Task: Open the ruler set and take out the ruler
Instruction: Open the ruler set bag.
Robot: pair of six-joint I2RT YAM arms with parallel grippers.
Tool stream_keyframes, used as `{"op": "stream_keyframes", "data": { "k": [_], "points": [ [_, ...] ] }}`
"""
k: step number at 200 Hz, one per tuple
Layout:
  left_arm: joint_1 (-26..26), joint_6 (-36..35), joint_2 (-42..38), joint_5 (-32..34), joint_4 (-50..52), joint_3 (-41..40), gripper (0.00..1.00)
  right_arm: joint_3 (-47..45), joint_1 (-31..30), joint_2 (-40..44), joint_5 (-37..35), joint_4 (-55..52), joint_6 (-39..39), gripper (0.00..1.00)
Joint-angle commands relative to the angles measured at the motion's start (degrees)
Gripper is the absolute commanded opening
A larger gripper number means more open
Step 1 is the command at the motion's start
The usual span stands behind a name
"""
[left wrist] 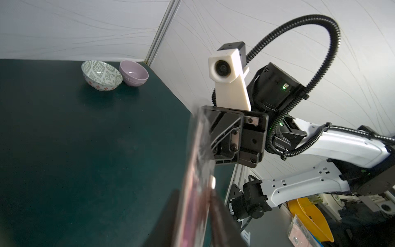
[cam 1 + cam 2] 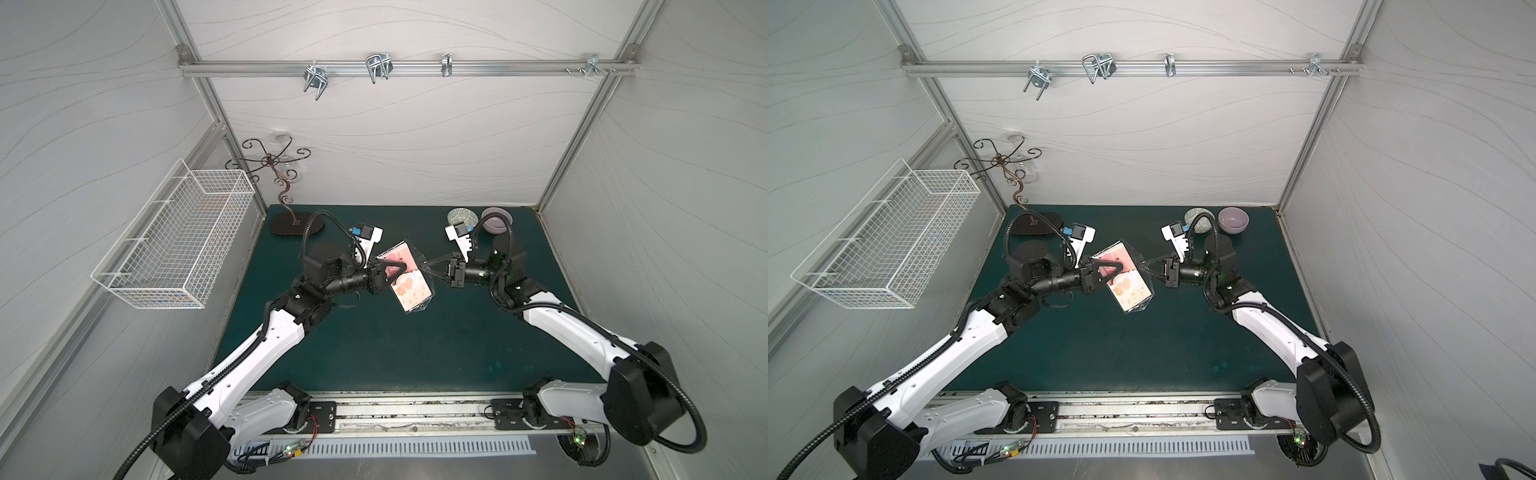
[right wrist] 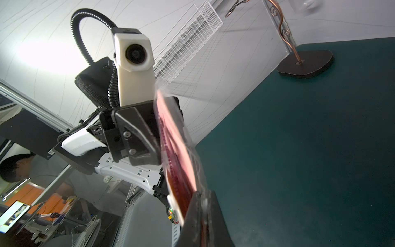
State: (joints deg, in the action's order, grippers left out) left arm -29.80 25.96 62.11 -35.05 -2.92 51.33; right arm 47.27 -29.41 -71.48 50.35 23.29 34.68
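Clear-plastic ruler set (image 2: 409, 286) hangs over the mat (image 2: 374, 353), long axis far-to-near, right gripper (image 2: 424, 266) pinched shut on one long edge, left gripper (image 2: 400, 266) straddling the other, can't tell if gripping.

The right claw (image 2: 424, 265) pinches the ruler set (image 2: 412, 289); the parted left claw (image 2: 400, 268) straddles it.

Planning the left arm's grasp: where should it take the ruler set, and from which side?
Likely the edge opposite the right tool, coming in toward that tool with one finger on each flat face: the ruler set is a thin, flat sleeve held in the air.
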Motion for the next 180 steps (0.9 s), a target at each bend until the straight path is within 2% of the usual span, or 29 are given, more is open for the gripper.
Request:
{"op": "stream_keyframes", "data": {
  "k": [1,10,21,50,64,86,112,158,180],
  "points": [
    [0.20,-0.88,-0.77,5.05,-1.02,-0.03,0.52,-1.15,0.56,4.53,-3.75,-4.75,-0.72,0.00],
    [0.65,-0.31,-0.67,7.13,-0.35,-0.59,0.64,-1.36,0.49,5.84,-5.66,-7.73,-1.69,0.00],
    [1.82,0.85,-0.68,8.81,0.30,-1.70,0.66,-2.08,0.45,7.59,-8.57,-10.87,-2.41,0.00],
    [2.72,2.01,-0.14,7.99,0.51,-4.36,0.69,-5.72,0.04,10.73,-15.75,-13.76,-1.07,0.00],
    [1.57,2.07,0.92,7.41,1.10,-4.62,0.70,-6.79,-1.94,12.42,-24.10,-17.43,-0.44,0.00],
    [-1.96,1.09,3.90,6.49,1.85,-3.96,0.71,-7.85,-8.24,14.00,-39.43,-21.96,-0.25,0.00],
    [-4.11,2.87,8.22,4.99,-0.63,-3.91,0.74,-8.30,-13.43,13.11,-49.42,-23.99,0.91,0.00],
    [-5.09,2.73,14.42,7.16,-0.36,-4.31,0.74,-10.79,-14.58,12.83,-51.01,-20.29,5.56,0.00],
    [-5.09,2.51,15.41,9.75,0.66,-4.31,0.62,-10.64,-14.76,12.46,-50.84,-20.08,5.85,0.00]
  ]
}}
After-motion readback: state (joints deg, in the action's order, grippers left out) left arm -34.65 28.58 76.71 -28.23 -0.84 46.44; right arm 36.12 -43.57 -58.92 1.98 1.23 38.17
